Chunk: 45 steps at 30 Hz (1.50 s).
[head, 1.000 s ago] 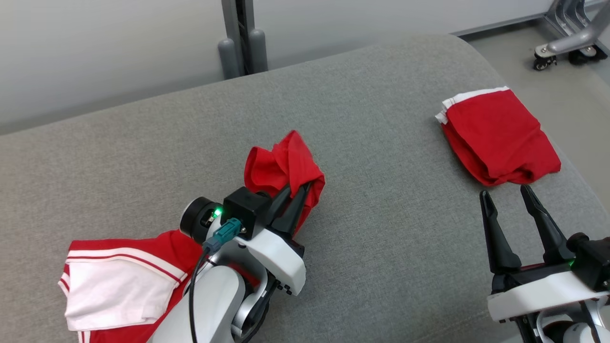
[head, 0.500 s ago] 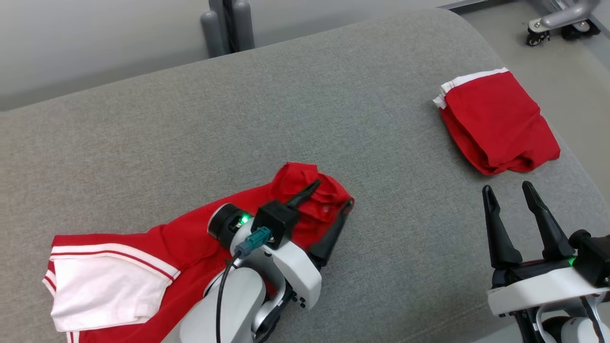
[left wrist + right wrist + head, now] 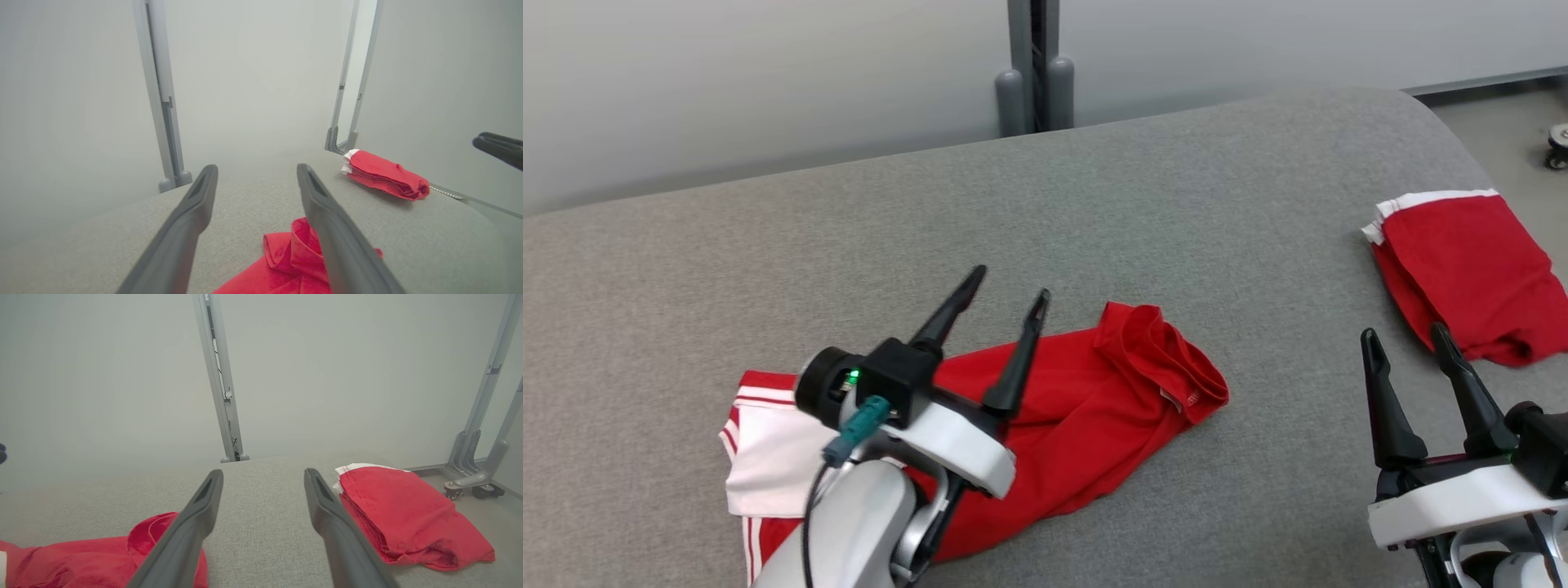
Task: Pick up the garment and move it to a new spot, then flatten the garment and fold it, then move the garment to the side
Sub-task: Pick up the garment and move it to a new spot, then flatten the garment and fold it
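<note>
The grey table (image 3: 1176,188) runs wide in front of the post (image 3: 1036,73). The garment (image 3: 1094,425), a red shirt with white trim, lies on it straight before the post, towards the near edge. It is stretched sideways in a rumpled band, not flat and not folded. A second red piece, the pile (image 3: 1462,269), sits folded far to the right of the post, well apart from the shirt.

The shirt looks light, soft and limp. It will likely sag, bunch and drag on the cloth-covered top rather than keep any shape. No one pinch would spread it, so I would judge two holds at opposite ends best. The collar (image 3: 1164,355), bunched at the end right of the post, gives a thick rim to grip. The white part (image 3: 768,465) at the end left of the post gives the other.

The left gripper (image 3: 1009,284) hangs between post and shirt, over the shirt's middle, fingers aimed at the post. Its fingers are parted fully and hold nothing; in its wrist view they seem clear of the cloth. The right gripper (image 3: 1403,331) hovers right of the post at the near edge, likewise spread and empty, touching neither shirt nor pile.
</note>
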{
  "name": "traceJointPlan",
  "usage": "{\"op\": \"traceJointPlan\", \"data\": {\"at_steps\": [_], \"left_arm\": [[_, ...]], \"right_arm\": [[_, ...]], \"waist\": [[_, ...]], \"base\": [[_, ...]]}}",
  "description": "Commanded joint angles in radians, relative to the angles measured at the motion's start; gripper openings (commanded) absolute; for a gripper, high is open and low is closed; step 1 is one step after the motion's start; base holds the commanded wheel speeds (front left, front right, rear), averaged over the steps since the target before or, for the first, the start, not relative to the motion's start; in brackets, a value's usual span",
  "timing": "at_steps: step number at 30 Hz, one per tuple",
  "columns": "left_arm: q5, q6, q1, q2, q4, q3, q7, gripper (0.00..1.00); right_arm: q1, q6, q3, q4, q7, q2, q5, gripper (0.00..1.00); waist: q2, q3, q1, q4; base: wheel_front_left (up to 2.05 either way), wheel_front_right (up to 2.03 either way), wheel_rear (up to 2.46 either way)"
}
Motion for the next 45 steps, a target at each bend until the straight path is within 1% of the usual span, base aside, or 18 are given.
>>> {"op": "traceJointPlan", "data": {"at_steps": [1,6,9,12,14,15,20,25,30,45], "left_arm": [[-0.010,0.033,0.025,0.028,-0.029,0.048,-0.014,1.00],[-0.031,0.099,0.088,0.088,-0.092,0.174,-0.026,1.00],[-0.037,0.119,0.132,0.123,-0.120,0.239,-0.029,1.00],[-0.038,0.131,0.177,0.155,-0.147,0.292,-0.030,1.00],[-0.037,0.125,0.207,0.174,-0.166,0.322,-0.030,1.00],[-0.037,0.125,0.207,0.174,-0.166,0.322,-0.030,1.00],[-0.041,0.120,0.286,0.222,-0.199,0.368,-0.030,1.00],[-0.041,0.126,0.361,0.252,-0.236,0.367,-0.014,1.00],[-0.053,0.127,0.412,0.266,-0.266,0.362,0.009,1.00],[-0.063,0.143,0.431,0.278,-0.296,0.351,0.055,1.00]], "right_arm": [[0.010,0.000,-0.002,-0.004,0.007,-0.004,-0.008,1.00],[0.020,0.000,-0.004,-0.007,0.020,-0.004,-0.015,1.00],[0.023,0.000,-0.004,-0.008,0.027,-0.004,-0.020,1.00],[0.033,0.000,-0.007,-0.007,0.033,-0.004,-0.023,1.00],[0.038,0.000,-0.005,-0.007,0.039,-0.004,-0.026,1.00],[0.038,0.000,-0.005,-0.007,0.039,-0.004,-0.026,1.00],[0.057,0.000,-0.004,-0.010,0.053,-0.004,-0.043,1.00],[0.080,0.000,-0.005,-0.011,0.067,-0.004,-0.056,1.00],[0.098,0.000,-0.012,-0.011,0.076,-0.004,-0.056,1.00],[0.114,0.000,-0.028,-0.014,0.091,-0.004,-0.053,1.00]], "waist": [[-0.0001,-0.031,0.0000,0.047],[-0.0001,-0.055,0.0000,0.089],[-0.0001,-0.066,0.0000,0.109],[-0.0001,-0.080,0.0000,0.128],[-0.0001,-0.090,0.0000,0.139],[-0.0001,-0.090,0.0000,0.139],[-0.0001,-0.120,0.0000,0.157],[-0.0001,-0.143,0.0000,0.170],[-0.0001,-0.162,0.0000,0.178],[-0.0001,-0.172,0.0000,0.190]], "base": [[0.00,0.00,0.00],[0.00,0.00,0.00],[0.00,0.00,0.00],[0.00,0.00,0.00],[0.00,0.00,0.00],[0.00,0.00,0.00],[0.00,0.00,0.00],[0.00,0.00,0.00],[0.00,0.00,0.00],[0.00,0.00,0.00]]}}
